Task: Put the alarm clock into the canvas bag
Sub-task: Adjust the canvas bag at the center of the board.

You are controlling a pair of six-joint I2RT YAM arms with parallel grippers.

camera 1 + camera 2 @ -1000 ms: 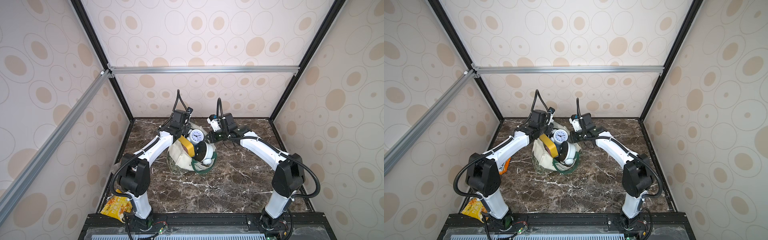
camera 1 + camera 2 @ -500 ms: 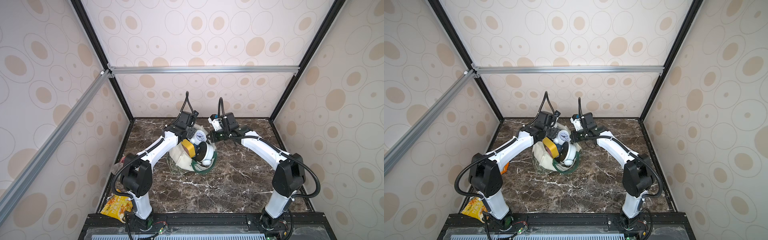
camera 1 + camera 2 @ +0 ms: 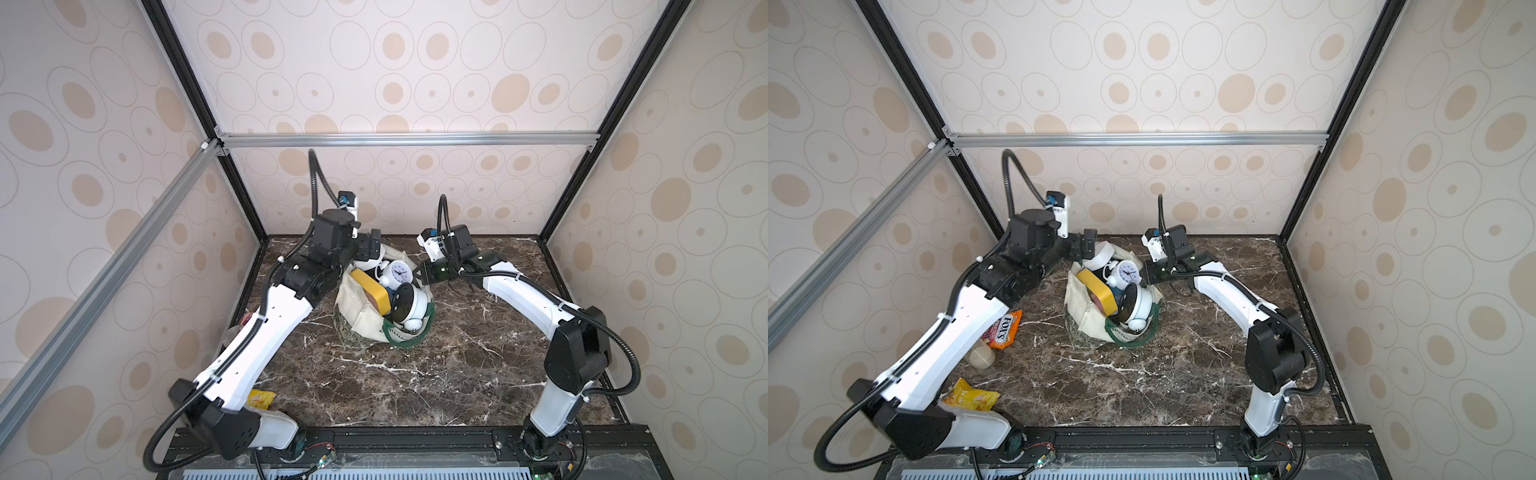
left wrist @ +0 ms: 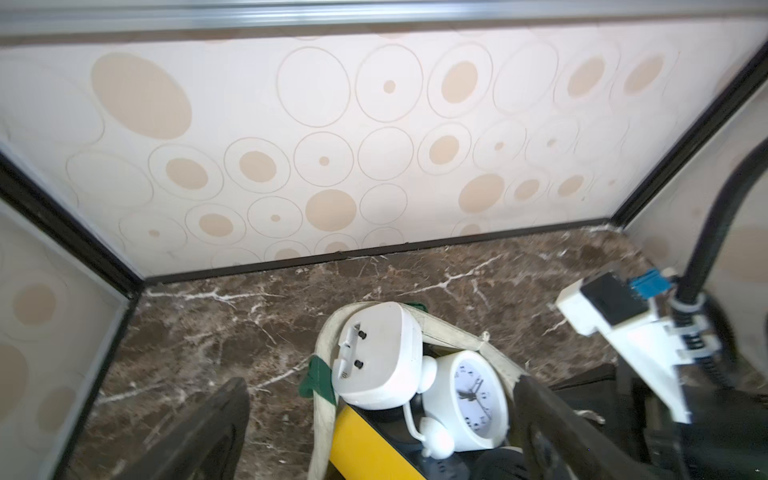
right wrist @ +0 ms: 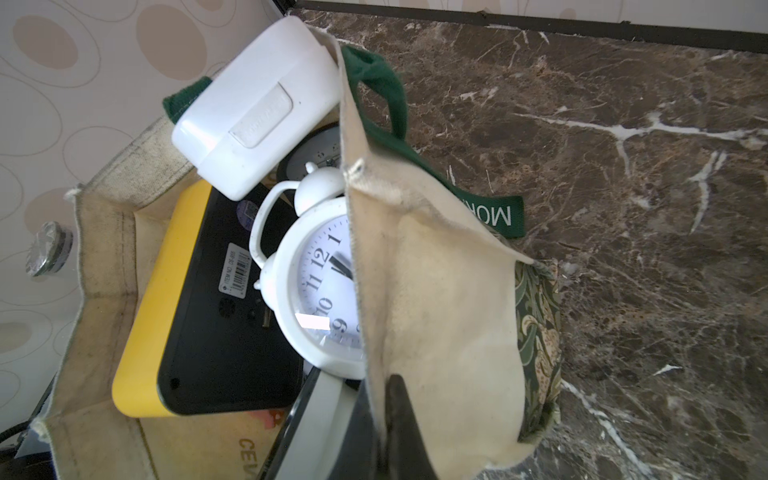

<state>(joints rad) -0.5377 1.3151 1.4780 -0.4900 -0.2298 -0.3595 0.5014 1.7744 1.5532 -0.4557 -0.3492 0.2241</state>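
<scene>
The left hand [image 4: 380,390] has released the alarm clock [image 3: 398,272] and now gapes wide just beyond it. On the desk [image 3: 415,374], the canvas bag [image 3: 361,320] holds the clock face-up. The right hand [image 3: 423,277] pinches the bag's rim.

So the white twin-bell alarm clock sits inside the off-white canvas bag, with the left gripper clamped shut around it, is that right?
Not quite. The white twin-bell alarm clock does sit inside the off-white canvas bag, but the left gripper is open, not clamped on it. The left wrist view shows its fingers spread wide, clear of the clock.
</scene>
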